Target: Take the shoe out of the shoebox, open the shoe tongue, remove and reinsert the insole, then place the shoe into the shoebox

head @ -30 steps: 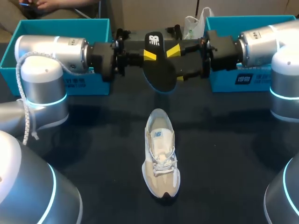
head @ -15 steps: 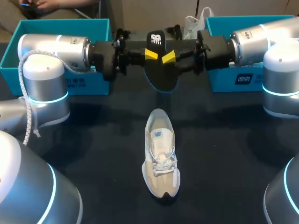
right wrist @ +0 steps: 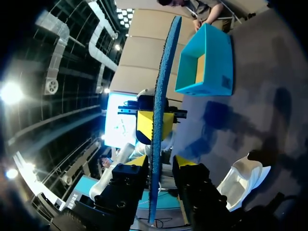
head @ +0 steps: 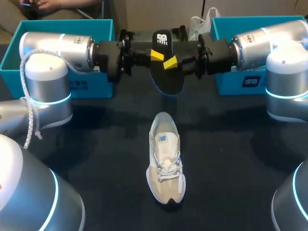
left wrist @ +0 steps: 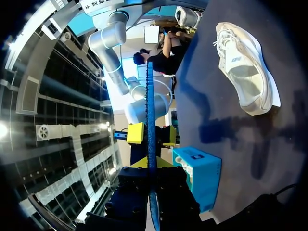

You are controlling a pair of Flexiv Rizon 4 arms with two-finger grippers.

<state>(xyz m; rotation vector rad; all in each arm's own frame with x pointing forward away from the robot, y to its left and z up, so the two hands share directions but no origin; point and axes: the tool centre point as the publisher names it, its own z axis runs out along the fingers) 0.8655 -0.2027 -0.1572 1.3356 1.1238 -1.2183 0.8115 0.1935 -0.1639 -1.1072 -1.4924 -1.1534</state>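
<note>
A black insole with a blue underside hangs in the air over the table's back middle. My left gripper is shut on its one side. My right gripper faces it from the other side, open, fingers astride the insole. In the right wrist view the insole stands edge-on between the yellow tips of my right gripper, with a gap at one finger. In the left wrist view my left gripper pinches the insole. The beige shoe lies on the table, toe towards me.
Two teal shoeboxes stand at the back: one left, one right. A white plastic bag sits between them. The dark table around the shoe is bare.
My right gripper has moved left onto the insole and its fingers have narrowed around it. The left gripper has kept its hold. The shoe has not moved.
</note>
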